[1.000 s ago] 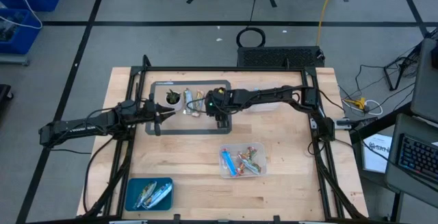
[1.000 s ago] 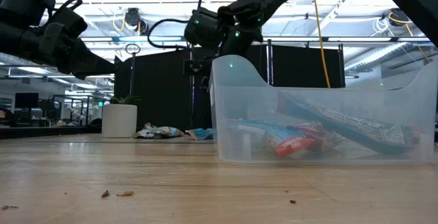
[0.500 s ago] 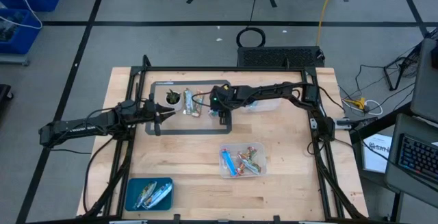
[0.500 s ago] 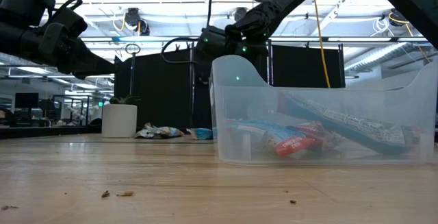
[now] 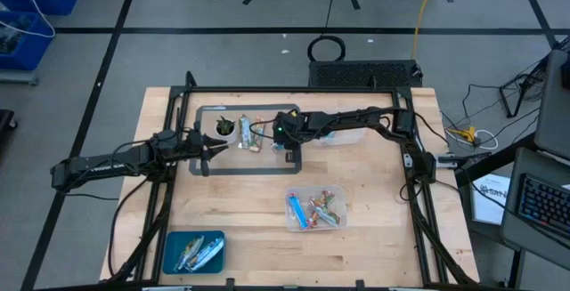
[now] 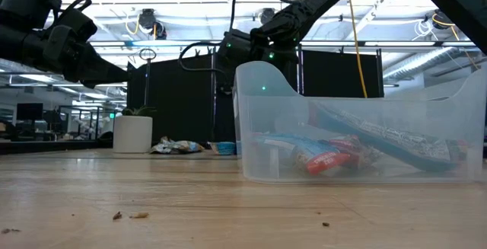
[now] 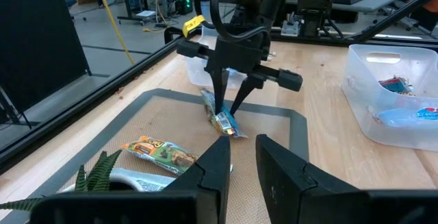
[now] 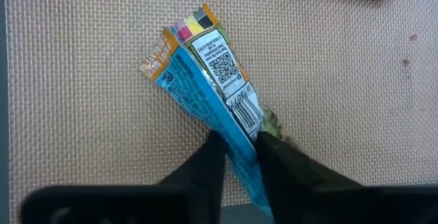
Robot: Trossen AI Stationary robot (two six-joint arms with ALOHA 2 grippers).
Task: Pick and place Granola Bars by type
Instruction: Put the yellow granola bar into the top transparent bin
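A blue-wrapped granola bar [image 8: 205,66] lies on the grey-framed mesh mat [image 5: 218,168] at the table's far side, with my right gripper [image 8: 236,157] shut on it near the mat's right edge [image 7: 230,107]. Two more bars [image 5: 250,135] lie on the mat, one of them orange and green [image 7: 161,153], beside a small white cup with a plant [image 5: 224,127]. My left gripper [image 7: 243,172] hovers over the mat's left side, slightly open and holding nothing. My right gripper pinches the blue bar between its two fingers [image 8: 209,162], across the bar's width, past its middle toward the end away from the orange-yellow seal [image 8: 241,129]. The fingers slant down from above and from the table's right. The bar lies flat on the mat.
A clear bin [image 5: 315,209] at the middle right holds several blue and red bars. A blue bin [image 5: 193,250] at the near left holds silvery bars. Another clear bin [image 7: 393,97] shows beyond the mat in the left wrist view. A black frame [image 5: 294,89] borders the table.
My right gripper has sunk toward the mat with a small shift toward the mat's right edge, and has shut on the blue bar. The bar still lies flat on the mat.
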